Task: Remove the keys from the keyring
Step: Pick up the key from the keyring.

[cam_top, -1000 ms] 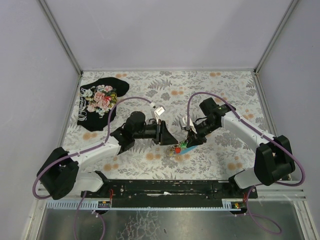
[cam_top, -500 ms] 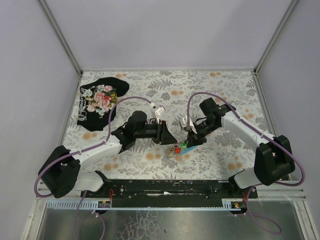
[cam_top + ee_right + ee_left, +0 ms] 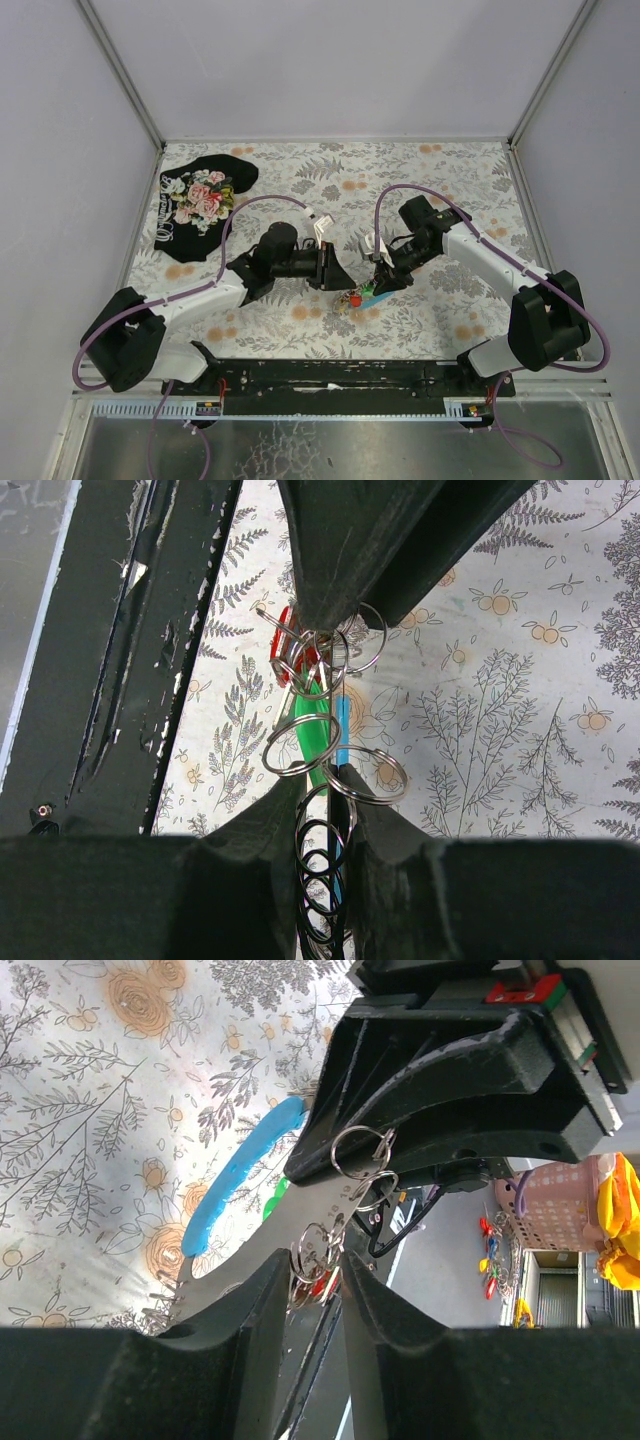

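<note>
We log left gripper (image 3: 318, 1270) closing on the keyring and right gripper (image 3: 322, 810) pinching it, tips close together (keys (image 3: 316, 730) bunched between them, red and green heads showing).

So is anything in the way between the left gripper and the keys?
Nothing visible is. The left gripper has the silver loops of the keyring right between its fingers, and the keys hang in that same bunch. The right gripper pinches the bunch from the other side.
</note>
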Controlling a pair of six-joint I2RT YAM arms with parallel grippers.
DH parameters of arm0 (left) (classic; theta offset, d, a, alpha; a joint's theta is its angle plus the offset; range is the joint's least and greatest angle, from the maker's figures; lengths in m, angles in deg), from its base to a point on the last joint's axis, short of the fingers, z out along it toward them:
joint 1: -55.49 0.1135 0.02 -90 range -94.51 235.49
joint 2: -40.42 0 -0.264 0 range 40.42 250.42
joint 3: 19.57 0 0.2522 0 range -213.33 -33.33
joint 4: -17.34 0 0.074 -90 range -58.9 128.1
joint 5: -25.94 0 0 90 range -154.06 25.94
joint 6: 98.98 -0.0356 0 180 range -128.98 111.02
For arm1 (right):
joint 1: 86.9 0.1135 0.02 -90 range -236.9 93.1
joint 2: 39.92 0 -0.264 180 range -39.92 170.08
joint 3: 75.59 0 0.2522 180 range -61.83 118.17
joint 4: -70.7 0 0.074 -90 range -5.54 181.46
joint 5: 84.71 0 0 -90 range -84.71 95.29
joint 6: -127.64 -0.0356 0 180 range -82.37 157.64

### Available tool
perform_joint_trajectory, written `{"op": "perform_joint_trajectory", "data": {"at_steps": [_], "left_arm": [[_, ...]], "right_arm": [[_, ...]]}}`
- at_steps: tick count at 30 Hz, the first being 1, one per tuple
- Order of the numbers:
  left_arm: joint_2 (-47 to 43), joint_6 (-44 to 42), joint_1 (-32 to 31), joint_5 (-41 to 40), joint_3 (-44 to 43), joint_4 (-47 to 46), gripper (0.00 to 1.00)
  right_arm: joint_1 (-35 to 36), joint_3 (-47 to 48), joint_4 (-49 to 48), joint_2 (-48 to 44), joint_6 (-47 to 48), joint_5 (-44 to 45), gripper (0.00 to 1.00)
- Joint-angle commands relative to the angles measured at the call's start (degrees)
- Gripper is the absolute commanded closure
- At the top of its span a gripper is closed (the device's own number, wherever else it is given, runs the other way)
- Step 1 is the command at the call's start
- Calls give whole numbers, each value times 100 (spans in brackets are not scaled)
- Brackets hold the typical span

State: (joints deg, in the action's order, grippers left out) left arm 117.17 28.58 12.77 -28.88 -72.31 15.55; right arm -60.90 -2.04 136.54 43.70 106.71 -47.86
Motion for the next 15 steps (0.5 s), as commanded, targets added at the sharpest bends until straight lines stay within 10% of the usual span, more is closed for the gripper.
{"op": "perform_joint_trajectory", "data": {"at_steps": [1,15], "left_arm": [[-116,185,-39,256,-144,-498,75],[-126,303,-69,290,-130,-629,92]], "right_arm": [[45,51,145,-135,137,-310,100],[40,50,165,-144,141,-395,100]]}}
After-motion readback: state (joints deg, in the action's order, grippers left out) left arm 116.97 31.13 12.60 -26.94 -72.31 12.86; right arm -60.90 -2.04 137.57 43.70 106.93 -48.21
